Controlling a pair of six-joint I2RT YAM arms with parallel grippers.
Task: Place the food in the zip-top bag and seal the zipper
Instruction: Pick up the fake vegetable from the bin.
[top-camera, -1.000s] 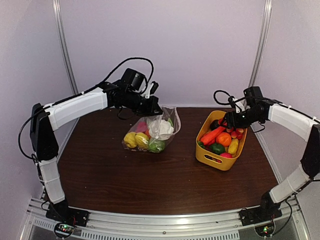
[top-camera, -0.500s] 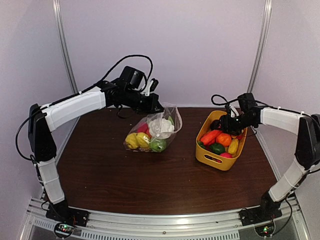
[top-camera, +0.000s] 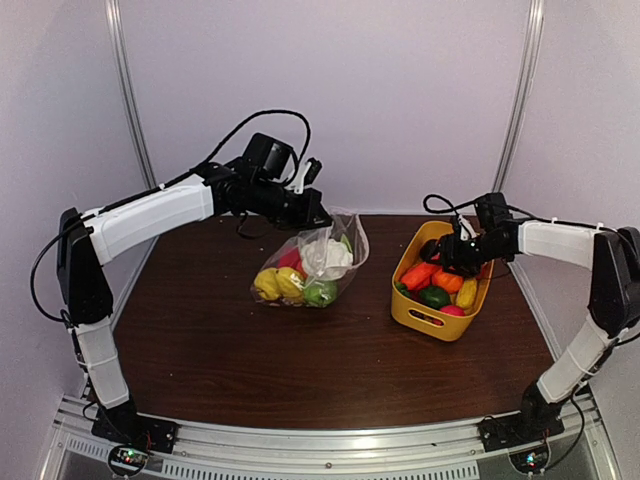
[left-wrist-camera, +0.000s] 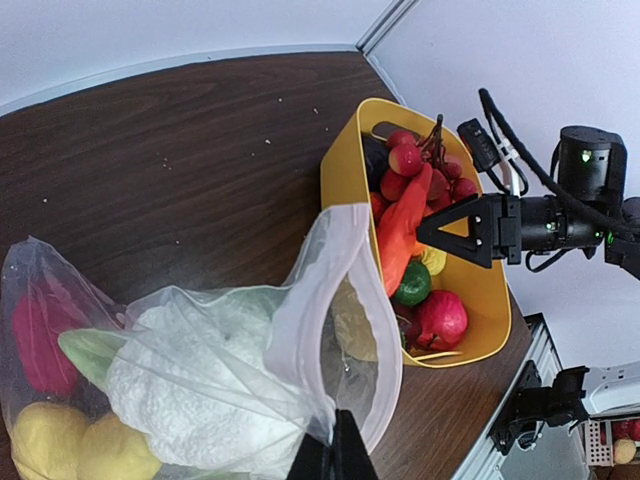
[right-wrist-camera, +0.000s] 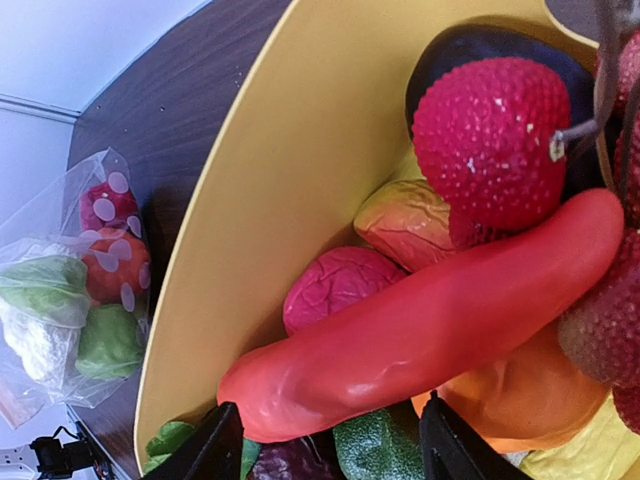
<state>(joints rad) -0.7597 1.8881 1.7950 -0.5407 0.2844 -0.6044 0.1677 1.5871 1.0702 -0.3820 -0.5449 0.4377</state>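
The right claw (top-camera: 440, 256) has sunk lower into the yellow basket (top-camera: 424, 316), and the left claw (top-camera: 318, 218) has raised the zip-top bag (top-camera: 312, 265) slightly.

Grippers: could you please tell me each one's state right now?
Left gripper: shut on the rim of the clear crinkly plastic bag.
Right gripper: open over the long red toy pepper.

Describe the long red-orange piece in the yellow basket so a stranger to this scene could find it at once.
Start at the dark table, then the yellow basket on its right side. On top of the toy food inside lies the red-orange piece. It alone is long, smooth and tapered; its neighbours are round or bumpy.
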